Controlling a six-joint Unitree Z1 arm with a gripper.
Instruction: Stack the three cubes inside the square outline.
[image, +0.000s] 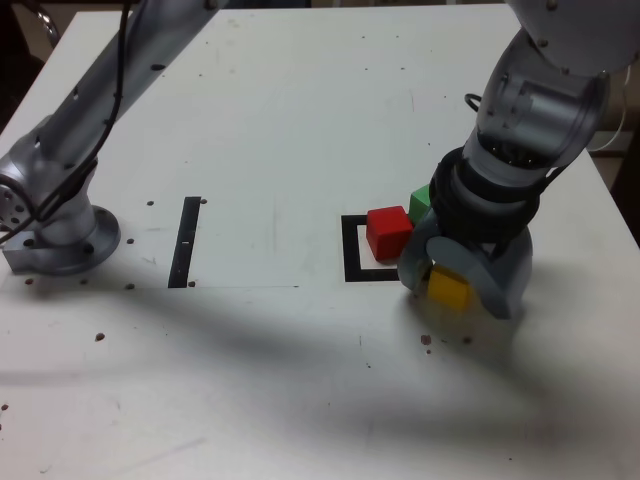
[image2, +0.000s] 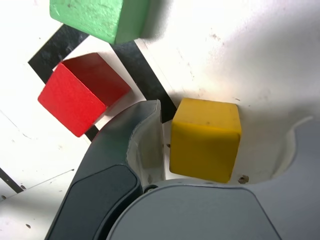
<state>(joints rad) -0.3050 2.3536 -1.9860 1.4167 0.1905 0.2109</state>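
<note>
The gripper (image: 465, 285) stands wide around the yellow cube (image2: 205, 140), jaws apart on either side of it, low over the white counter (image: 250, 400). The red cube (image: 389, 233) sits inside the black square outline (image: 352, 248); the green cube (image: 420, 203) is near the red one, toward the exterior view's right.

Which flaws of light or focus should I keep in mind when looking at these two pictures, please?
Exterior view: a broad, soft-edged shadow darkens the front of the table; the yellow cube sits shaded between the jaws of the gripper. Wrist view: pale glare washes out parts of the tabletop, and the yellow cube's lower face is darker than its upper one.
</note>
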